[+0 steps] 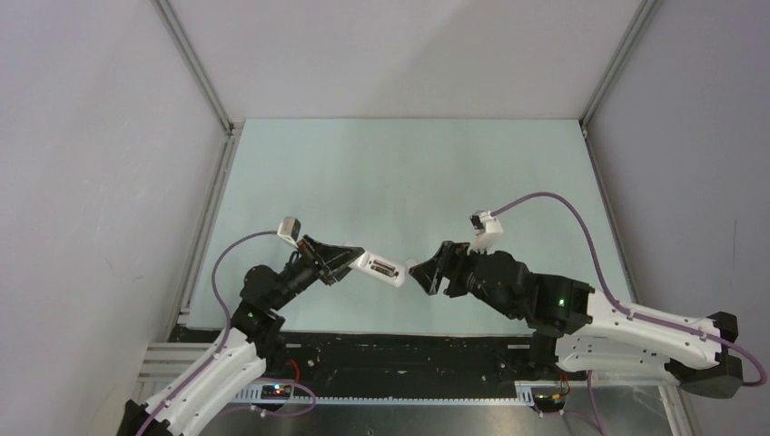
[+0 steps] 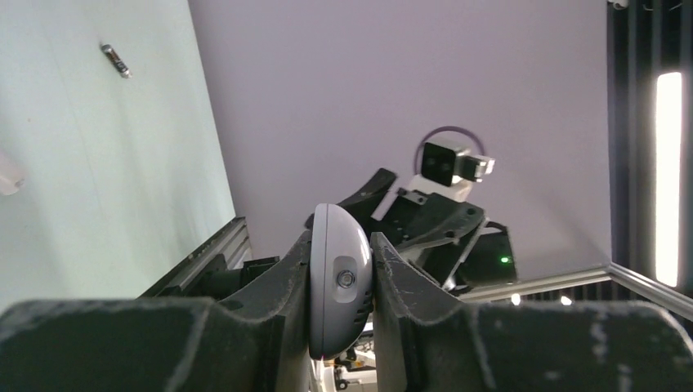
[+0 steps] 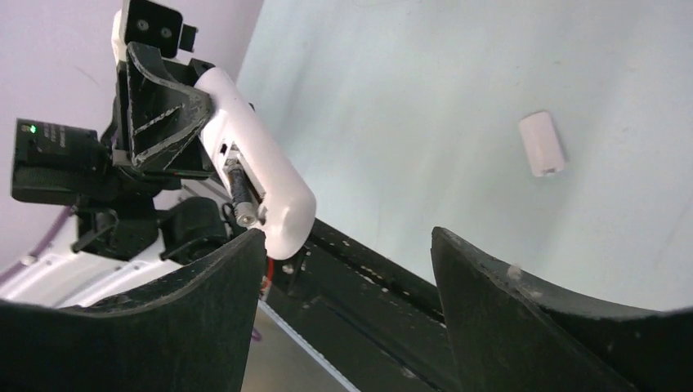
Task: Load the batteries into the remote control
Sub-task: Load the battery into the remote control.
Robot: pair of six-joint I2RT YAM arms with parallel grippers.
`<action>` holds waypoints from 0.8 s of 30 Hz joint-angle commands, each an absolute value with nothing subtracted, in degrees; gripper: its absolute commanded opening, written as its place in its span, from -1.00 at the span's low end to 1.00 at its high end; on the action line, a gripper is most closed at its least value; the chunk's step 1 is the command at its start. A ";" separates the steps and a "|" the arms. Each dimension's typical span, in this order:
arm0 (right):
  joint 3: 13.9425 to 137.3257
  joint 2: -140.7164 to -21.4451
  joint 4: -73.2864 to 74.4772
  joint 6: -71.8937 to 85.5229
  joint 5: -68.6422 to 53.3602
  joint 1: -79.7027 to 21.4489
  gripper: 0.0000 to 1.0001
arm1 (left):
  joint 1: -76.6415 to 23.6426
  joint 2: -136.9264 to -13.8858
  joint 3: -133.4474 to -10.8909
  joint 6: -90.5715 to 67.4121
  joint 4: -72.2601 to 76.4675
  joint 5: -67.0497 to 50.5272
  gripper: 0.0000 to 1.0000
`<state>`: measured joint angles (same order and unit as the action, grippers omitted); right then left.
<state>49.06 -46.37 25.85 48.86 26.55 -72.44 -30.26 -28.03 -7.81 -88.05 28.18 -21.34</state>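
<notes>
Clamping the remote control (image 1: 384, 270), your left hand (image 1: 356, 259) points its long axis at your right hand (image 1: 423, 278), spread apart just beside

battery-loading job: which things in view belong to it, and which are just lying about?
Job:
- remote control, clamped in left gripper
- battery in its bay
- loose battery on the table
- right gripper, open, empty

Lying about:
- white cover piece, flat on the table, apart from both arms
</notes>
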 commanded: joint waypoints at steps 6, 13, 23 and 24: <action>42.97 -43.31 3.89 50.24 29.70 -75.17 0.60 | -30.50 -25.35 -10.56 -92.06 30.72 -18.50 -1.00; 41.17 -42.20 -3.49 48.91 29.68 -75.53 0.73 | -30.50 -25.34 -9.44 -95.34 30.69 -16.97 -1.00; 39.80 -42.94 -4.56 53.72 27.77 -74.23 0.92 | -30.47 -25.65 -10.09 -96.19 30.67 -17.22 -1.00; 39.06 -43.12 -4.87 55.09 26.54 -73.44 0.91 | -30.45 -25.44 -10.01 -96.18 30.72 -17.16 -1.00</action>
